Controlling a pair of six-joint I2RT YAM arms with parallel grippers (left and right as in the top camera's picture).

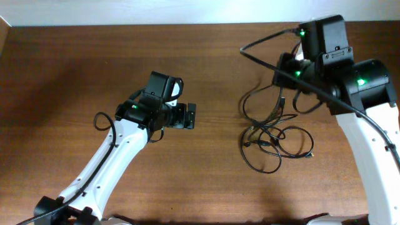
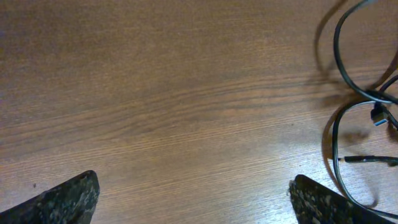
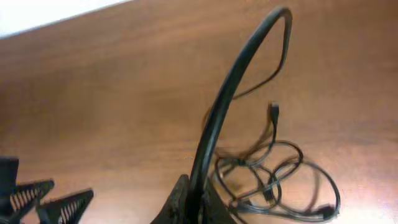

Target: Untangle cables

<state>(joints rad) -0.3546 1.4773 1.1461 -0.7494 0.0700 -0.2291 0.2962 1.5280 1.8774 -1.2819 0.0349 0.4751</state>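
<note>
The cables (image 1: pixel 275 134) lie as a tangle of thin black loops on the wooden table, right of centre. They also show in the right wrist view (image 3: pixel 273 180), with a small plug (image 3: pixel 274 112) above them. My right gripper (image 1: pixel 279 67) sits above the tangle's far side. In its own view my right gripper (image 3: pixel 199 202) is shut on a black cable (image 3: pixel 230 87) that arcs up from the jaws. My left gripper (image 1: pixel 191 116) is open and empty, left of the tangle. In its own view my left gripper (image 2: pixel 193 199) has bare wood between its fingers, and cable loops (image 2: pixel 341 124) lie at the right edge.
The table's far edge (image 1: pixel 156 25) meets a white wall. A thicker black robot wire (image 1: pixel 369 125) runs along the right arm. The left gripper's fingers (image 3: pixel 43 199) show at the right wrist view's bottom left.
</note>
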